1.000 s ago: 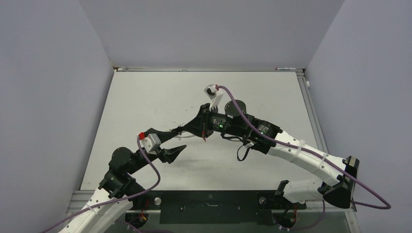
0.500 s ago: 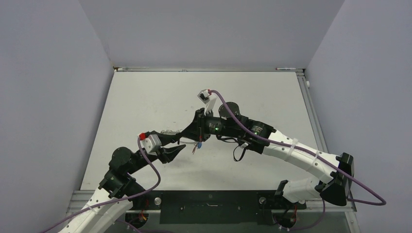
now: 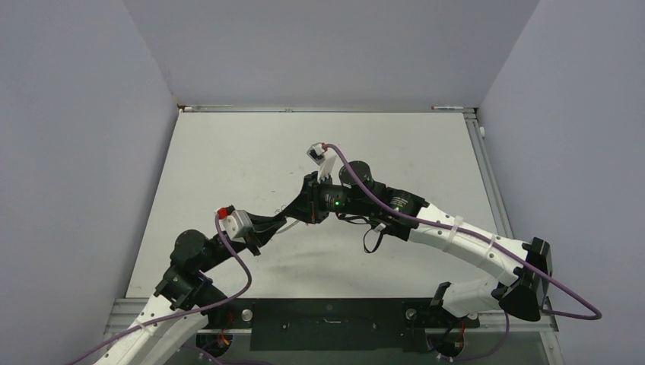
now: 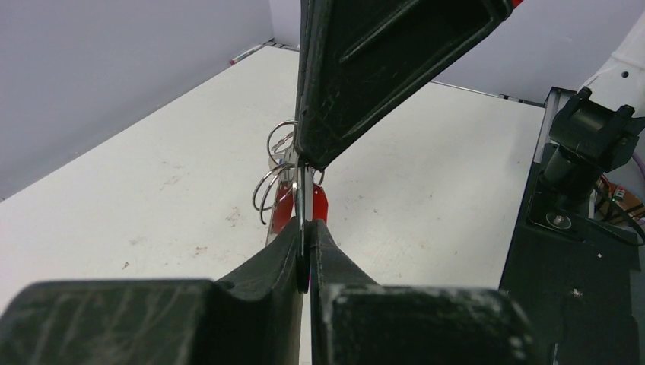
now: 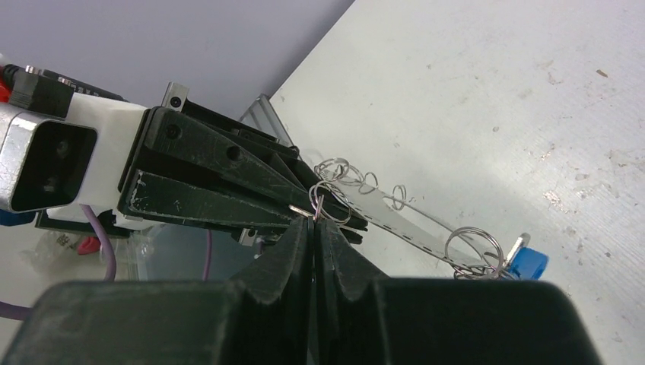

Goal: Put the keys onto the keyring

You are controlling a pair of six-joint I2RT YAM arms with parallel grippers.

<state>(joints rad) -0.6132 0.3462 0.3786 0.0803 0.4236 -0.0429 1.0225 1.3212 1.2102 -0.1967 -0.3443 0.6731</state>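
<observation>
Left gripper (image 4: 303, 232) and right gripper (image 5: 312, 222) both clamp the keyring (image 5: 317, 201). Opposing pulls could bend it, dropping the red key (image 4: 320, 204)

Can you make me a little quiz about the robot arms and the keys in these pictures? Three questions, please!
1. True or false: the left gripper is wide open.
2. Pick one: what colour is the head of the key at the lower right of the right wrist view? A green, B blue, C yellow.
3. Fill the gap: the right gripper is shut on a thin silver ____.

Key
1. False. Its fingers are pressed together.
2. B.
3. keyring.
</observation>
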